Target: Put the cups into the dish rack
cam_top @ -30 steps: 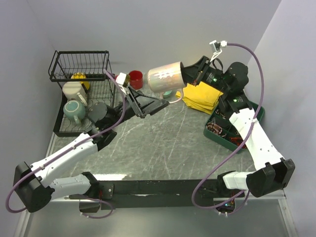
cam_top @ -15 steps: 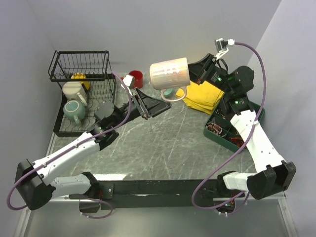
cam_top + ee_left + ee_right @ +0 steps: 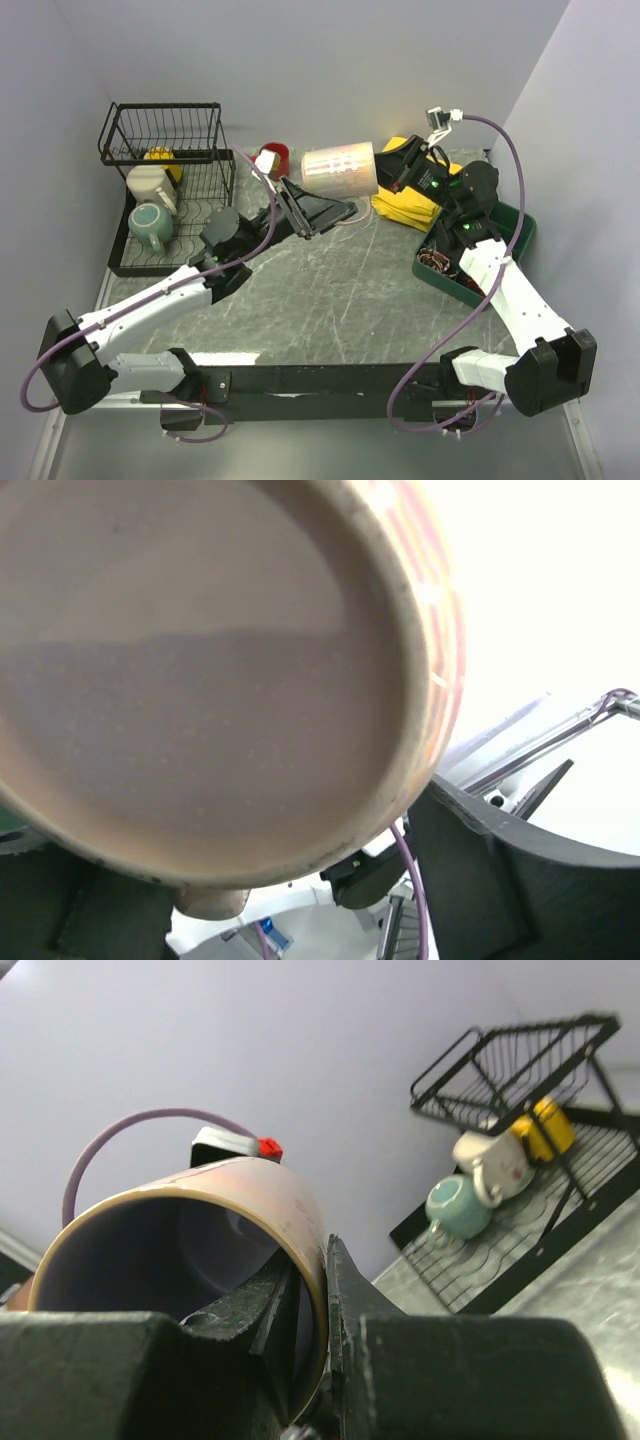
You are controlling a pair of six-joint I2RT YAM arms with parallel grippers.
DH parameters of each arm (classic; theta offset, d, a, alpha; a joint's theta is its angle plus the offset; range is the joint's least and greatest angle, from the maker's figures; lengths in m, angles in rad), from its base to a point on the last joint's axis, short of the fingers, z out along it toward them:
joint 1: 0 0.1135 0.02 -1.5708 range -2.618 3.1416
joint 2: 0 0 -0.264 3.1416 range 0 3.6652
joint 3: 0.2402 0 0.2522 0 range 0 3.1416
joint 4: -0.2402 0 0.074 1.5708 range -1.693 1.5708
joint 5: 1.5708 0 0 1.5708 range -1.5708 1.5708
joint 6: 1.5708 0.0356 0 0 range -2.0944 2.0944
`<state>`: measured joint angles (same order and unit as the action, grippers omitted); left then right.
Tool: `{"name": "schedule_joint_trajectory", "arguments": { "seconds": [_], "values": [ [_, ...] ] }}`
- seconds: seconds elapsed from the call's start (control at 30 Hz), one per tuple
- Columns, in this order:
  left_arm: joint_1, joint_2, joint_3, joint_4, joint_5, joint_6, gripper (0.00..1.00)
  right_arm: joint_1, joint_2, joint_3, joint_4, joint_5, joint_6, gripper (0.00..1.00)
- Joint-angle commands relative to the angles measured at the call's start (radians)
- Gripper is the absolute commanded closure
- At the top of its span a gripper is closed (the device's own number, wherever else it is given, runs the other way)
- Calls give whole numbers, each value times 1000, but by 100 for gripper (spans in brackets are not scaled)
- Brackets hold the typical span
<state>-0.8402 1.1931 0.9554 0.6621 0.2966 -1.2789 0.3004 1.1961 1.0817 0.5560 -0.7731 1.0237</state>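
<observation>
Right gripper [image 3: 380, 172] pinches the rim of the pinkish-beige mug [image 3: 338, 170], one finger inside the purple mouth and one outside; left gripper [image 3: 335, 210] stands spread wide just below the mug's closed end, and I cannot tell whether it touches. The dish rack [image 3: 200, 195] fills the upper left of the frame; the green tray [image 3: 515, 228] sits at the right edge; a yellow cloth [image 3: 410, 195] lies just left of that tray. The held mug hangs in the air at upper centre, on its side, long axis running left to right, mouth to the right and base to the left; that base fills the left wrist view. In the rack sit a grey-green mug [image 3: 150, 222], a cream mug [image 3: 150, 183] and a yellow mug [image 3: 160, 160]; a red mug [image 3: 274, 158] stands on the table just right of the rack. The rack lies left of the held mug and the left arm is nearer it, so a hand-over looks likely.
</observation>
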Motion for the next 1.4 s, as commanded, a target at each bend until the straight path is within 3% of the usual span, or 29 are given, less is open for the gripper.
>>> {"name": "schedule_joint_trajectory", "arguments": {
  "seconds": [0.0,0.4,0.5,0.53,0.63,0.7,0.83,0.87,0.97,1.07,1.37],
  "values": [
    [-11,17,40,143,-68,-17,17,11,-50,30,185,74,-25,100],
    [-34,120,101,261,-148,-71,38,11,-46,40,185,107,-119,100],
    [-36,140,117,280,-137,-68,53,13,-46,32,189,106,-116,100],
    [-36,140,117,289,-136,-72,66,13,-47,29,191,104,-116,100],
    [-36,143,117,294,-128,-66,90,11,-47,26,191,98,-123,100],
    [-36,132,111,278,-132,-63,99,9,-50,26,186,87,-134,100],
    [-36,99,88,268,-136,-45,99,9,-56,15,159,68,-148,100],
    [-34,89,80,265,-137,-43,99,9,-56,14,148,60,-152,86],
    [-36,51,43,269,-157,-48,99,8,-66,1,119,44,-181,62],
    [-34,14,-1,278,-189,-65,99,9,-75,-8,67,38,-223,47],
    [-2,-90,-105,283,-260,-92,99,8,-124,-55,-50,11,-327,33]
  ]
}}
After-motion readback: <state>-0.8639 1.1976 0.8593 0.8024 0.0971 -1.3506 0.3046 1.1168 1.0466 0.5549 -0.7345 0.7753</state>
